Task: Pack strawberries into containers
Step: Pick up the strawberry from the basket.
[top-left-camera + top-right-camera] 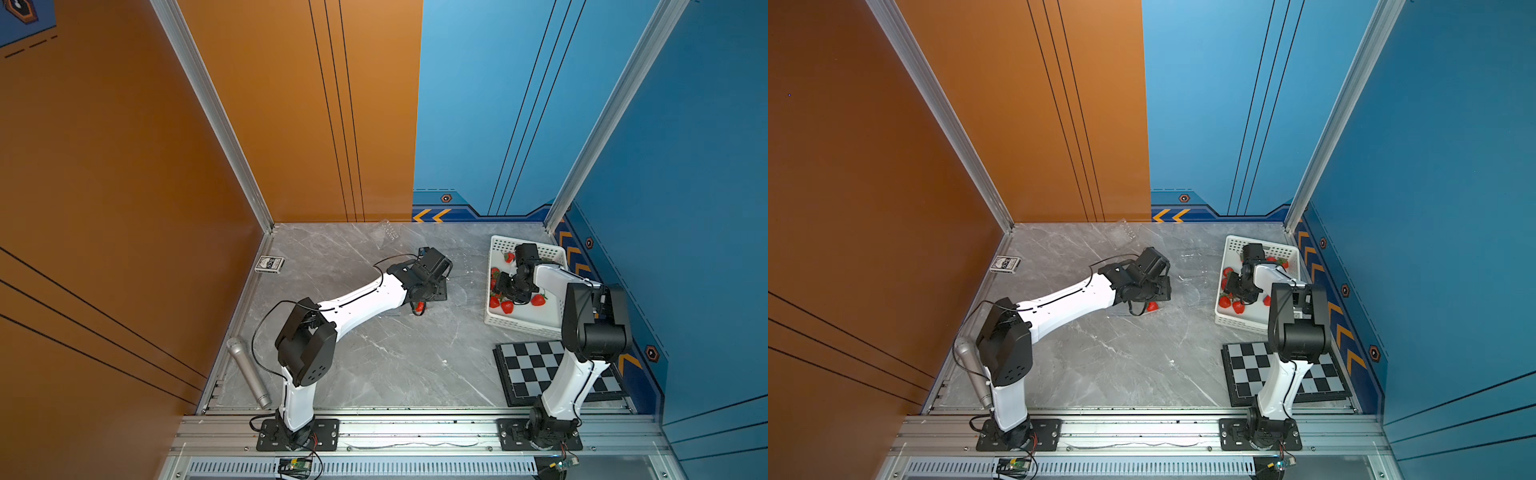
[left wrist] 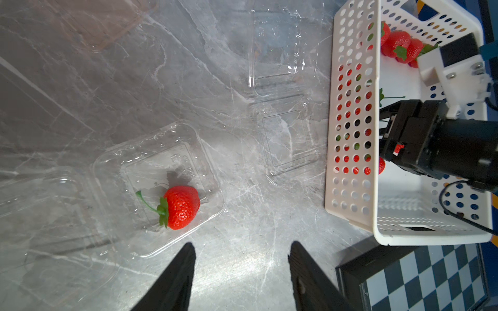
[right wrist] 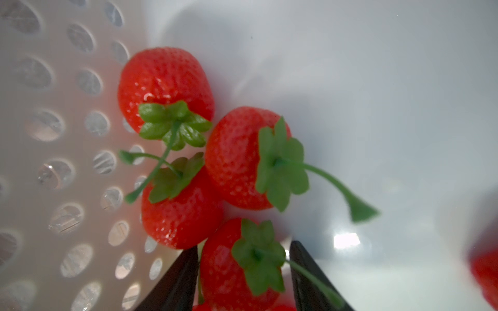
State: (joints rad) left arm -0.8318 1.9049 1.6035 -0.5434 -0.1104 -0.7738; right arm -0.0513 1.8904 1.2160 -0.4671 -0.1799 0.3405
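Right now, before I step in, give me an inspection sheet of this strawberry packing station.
Surface: grey marble tabletop.
Job's things: one strawberry in an open container; second container empty; other strawberries in white basket.
Clutter: card box, microphone, chessboard.
Grippers: left claw open, empty; right claw open around a basket strawberry.
Cables: black cable loops beside left arm.
Surroundings: orange wall, blue wall.

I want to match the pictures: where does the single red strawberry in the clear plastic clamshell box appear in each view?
In a top view: red strawberry mid-table, beside the left arm.
In a top view: same spot.
Left wrist: inside the clear box, before the left gripper.
Right wrist: not in it.
Landmark: white perforated basket.
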